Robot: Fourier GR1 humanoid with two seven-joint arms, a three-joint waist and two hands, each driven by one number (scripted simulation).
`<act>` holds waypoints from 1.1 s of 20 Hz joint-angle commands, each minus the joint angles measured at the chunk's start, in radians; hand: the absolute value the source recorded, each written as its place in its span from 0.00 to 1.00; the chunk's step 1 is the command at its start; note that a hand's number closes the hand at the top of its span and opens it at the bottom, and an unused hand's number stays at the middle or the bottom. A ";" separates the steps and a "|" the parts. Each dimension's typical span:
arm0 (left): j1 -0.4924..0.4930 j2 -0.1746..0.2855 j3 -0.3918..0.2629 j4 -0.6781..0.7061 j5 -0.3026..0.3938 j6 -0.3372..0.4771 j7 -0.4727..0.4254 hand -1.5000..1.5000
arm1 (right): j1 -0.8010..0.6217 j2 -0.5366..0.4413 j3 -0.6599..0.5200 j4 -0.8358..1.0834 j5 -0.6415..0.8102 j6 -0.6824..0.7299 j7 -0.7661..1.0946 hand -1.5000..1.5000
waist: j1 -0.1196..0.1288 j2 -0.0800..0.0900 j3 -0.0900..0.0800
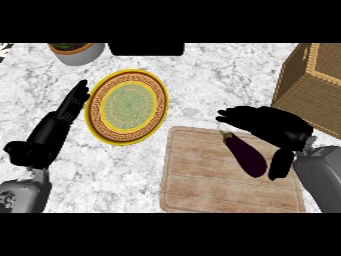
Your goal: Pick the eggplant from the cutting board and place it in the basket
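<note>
A dark purple eggplant (244, 153) lies on the wooden cutting board (202, 180), toward the board's right side, its stem end pointing up and left. My right hand (270, 126) hovers over the board's upper right corner, just above and to the right of the eggplant, fingers bent loosely and the thumb hanging down beside it; nothing is held. The wicker basket (322, 90) stands at the right edge, beyond that hand. At the left, my left hand (61, 120) rests open with straight fingers, next to a plate.
A yellow patterned plate (127, 106) lies left of the cutting board. A pot with a plant (75, 51) stands at the back left, a black object (146, 48) at the back centre. The counter is white marble.
</note>
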 commanded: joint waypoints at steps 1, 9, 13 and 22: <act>0.085 0.027 0.025 -0.139 0.027 -0.042 0.059 0.50 | 0.001 0.033 0.002 -0.027 0.041 0.023 0.036 0.00 | 0.004 -0.002 0.000; -0.050 -0.012 0.056 0.039 -0.015 -0.058 0.008 0.50 | -0.024 0.049 -0.013 0.135 0.139 -0.056 -0.083 0.00 | 0.000 0.001 0.000; 0.003 -0.020 0.061 0.017 -0.012 -0.071 -0.019 0.50 | -0.001 0.132 0.054 0.186 0.229 -0.131 -0.018 0.00 | 0.002 0.001 0.000; 0.024 -0.030 0.074 -0.073 -0.021 -0.088 0.043 0.50 | -0.015 0.103 -0.010 0.306 0.271 -0.146 -0.120 0.00 | 0.004 0.001 0.000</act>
